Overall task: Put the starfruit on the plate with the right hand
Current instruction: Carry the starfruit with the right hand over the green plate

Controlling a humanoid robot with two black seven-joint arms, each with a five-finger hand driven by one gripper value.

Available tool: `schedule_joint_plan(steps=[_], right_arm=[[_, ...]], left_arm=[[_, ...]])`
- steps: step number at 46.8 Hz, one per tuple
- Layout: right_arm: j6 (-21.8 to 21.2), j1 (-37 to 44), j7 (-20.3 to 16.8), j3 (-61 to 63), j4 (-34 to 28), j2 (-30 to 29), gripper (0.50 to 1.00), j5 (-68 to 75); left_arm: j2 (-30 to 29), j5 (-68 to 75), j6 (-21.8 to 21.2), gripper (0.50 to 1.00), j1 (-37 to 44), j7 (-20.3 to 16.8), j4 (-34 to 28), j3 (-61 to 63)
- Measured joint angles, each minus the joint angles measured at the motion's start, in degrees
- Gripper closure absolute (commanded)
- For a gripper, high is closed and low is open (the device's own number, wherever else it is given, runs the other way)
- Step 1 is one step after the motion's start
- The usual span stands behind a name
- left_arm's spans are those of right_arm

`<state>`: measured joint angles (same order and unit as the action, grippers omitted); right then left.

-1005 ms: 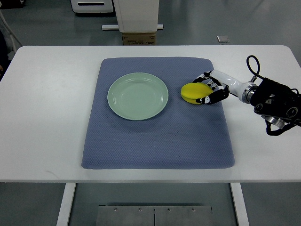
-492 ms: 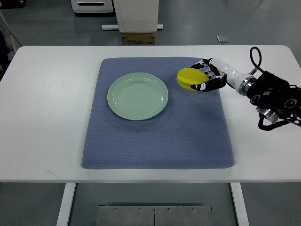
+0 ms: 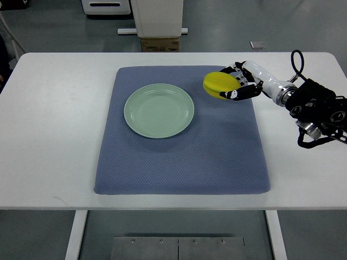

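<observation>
Yellow starfruit (image 3: pixel 218 85) in right hand (image 3: pixel 237 85), long axis left-right

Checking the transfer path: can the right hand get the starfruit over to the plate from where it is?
Probably yes. The right hand grips the starfruit above the blue mat, just right of the empty plate. Nothing lies between them.

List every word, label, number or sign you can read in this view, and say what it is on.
None: no readable text shows anywhere in the top view.
The cardboard box behind the table shows no print that can be made out.
The plate, the blue mat and the starfruit held in the right hand carry no lettering.
</observation>
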<state>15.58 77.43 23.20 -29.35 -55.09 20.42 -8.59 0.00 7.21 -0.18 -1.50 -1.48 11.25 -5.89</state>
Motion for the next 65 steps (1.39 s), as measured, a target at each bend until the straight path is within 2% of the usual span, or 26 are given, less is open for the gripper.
schedule_joint_plan(steps=[14,31,50,65], right_arm=[[-1.22,1.02,3.18,0.00,-0.47,-0.62,1.000,-0.34],[-4.74,1.78,3.69,-0.09,1.01,-1.93,1.000,-0.64],[-4.78,1.67,3.61,-0.04,1.23,-10.03,1.000,-0.52],[-4.76,-0.36,3.02,-0.09,3.74,-14.67,1.000,-0.30]], left_arm=[[0.00,0.00,0.00,0.500,0.00,-0.01,0.00,0.00],[0.00,0.00,0.02,0.500,0.01,0.00,0.00,0.00],[0.00,0.00,0.02,0.500,0.01,0.05,0.00,0.00],[0.00,0.00,0.00,0.500,0.01,0.04,0.00,0.00]])
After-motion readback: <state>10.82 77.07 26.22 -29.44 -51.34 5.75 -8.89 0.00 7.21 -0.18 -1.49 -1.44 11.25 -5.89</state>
